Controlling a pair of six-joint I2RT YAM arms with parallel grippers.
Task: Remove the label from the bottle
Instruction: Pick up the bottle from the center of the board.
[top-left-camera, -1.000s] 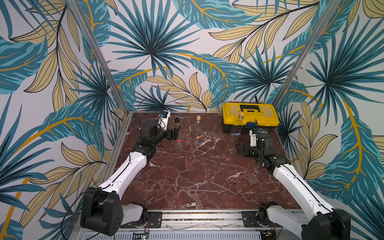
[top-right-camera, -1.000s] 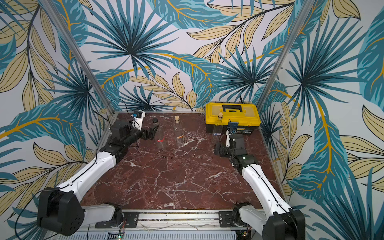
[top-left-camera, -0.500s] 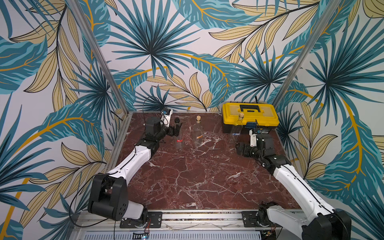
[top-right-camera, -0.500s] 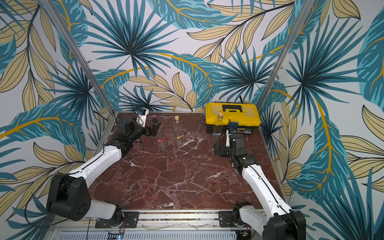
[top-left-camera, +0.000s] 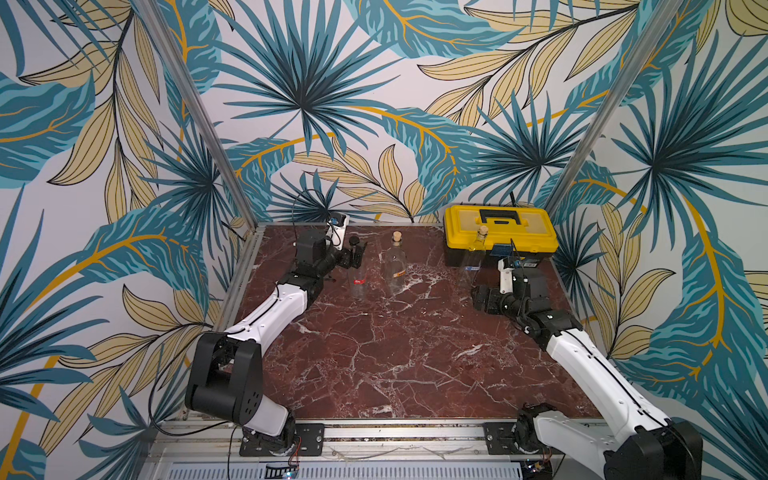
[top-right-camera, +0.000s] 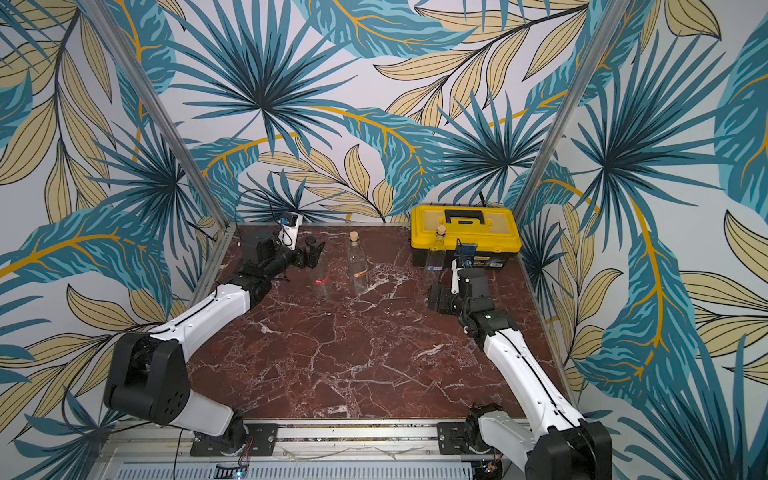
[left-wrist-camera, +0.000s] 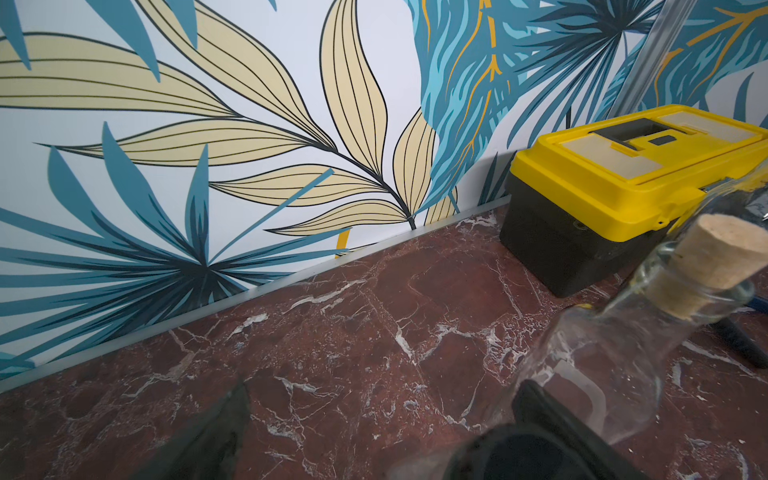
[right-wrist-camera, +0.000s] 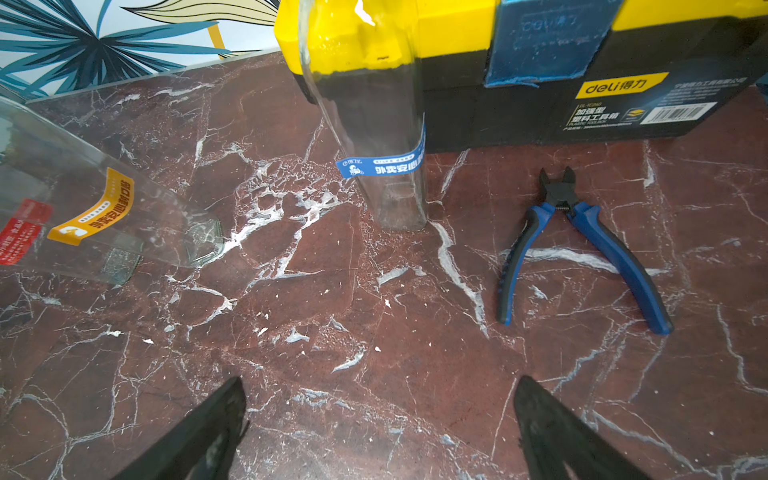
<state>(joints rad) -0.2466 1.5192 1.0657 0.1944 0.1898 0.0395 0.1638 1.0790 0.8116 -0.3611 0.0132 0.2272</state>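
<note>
Two grippers, both spread wide and empty. Nearest, the right gripper (top-left-camera: 478, 297) faces the blue-labelled bottle (right-wrist-camera: 382, 124), not touching. Farther back, the left gripper (top-left-camera: 355, 254) is level with the neck of the upright bottle (top-left-camera: 357, 270) with the red label (top-left-camera: 358, 282) (likely the target); the label lies below its jaws.

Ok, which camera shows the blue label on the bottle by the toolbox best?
The right wrist view: the blue label sits close up, wrapped round the bottle's lower body, print visible. In both top views it is only a tiny blue fleck. The left wrist view does not show it.
</note>
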